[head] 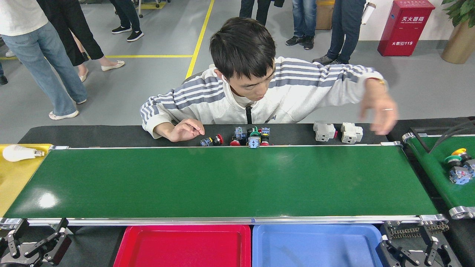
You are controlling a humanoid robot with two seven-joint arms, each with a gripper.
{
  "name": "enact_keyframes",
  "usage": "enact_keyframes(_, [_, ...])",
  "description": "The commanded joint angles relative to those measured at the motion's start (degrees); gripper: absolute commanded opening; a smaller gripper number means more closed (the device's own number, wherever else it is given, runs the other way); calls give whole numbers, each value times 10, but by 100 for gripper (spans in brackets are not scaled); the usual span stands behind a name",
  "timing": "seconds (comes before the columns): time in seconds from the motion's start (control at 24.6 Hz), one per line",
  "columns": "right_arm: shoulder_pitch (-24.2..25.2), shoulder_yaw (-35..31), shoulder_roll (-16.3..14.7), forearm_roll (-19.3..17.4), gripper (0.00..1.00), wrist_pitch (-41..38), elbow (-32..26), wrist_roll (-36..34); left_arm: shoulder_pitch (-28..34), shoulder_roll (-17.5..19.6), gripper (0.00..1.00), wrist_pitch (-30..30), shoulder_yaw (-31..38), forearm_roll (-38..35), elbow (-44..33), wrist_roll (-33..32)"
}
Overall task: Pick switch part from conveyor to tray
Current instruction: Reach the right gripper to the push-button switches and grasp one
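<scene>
Conveyor [222, 181] is lying bare across the middle. Red tray [183, 246] and blue tray [315, 246] are sitting near me, empty. Switch parts [458, 167] are riding the second belt [441, 174] far right. My left gripper [35, 244] and right gripper [413, 252] are resting low, fingers spread, holding nothing.

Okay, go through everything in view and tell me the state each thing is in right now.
Conveyor: bare.
Red tray: empty.
Blue tray: empty.
Second belt: carries switch parts.
Left gripper: open, empty.
Right gripper: open, empty.
Person's hand: raised, blurred.
</scene>
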Motion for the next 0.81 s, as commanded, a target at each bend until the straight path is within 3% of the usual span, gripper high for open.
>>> enact_keyframes(0.0, [-6,-3,-6,-2,99,1,-6,-4,-2,8,100,0,3,2,-8,4])
enact_keyframes(0.53, [0,-1,7,4,99,8,-8,7,-6,12,100,0,4,2,-5,4])
enact_keyframes(0.77, [-50,0,8,9,99,64,-5,25,-6,10,100,1,4,1,-4,4])
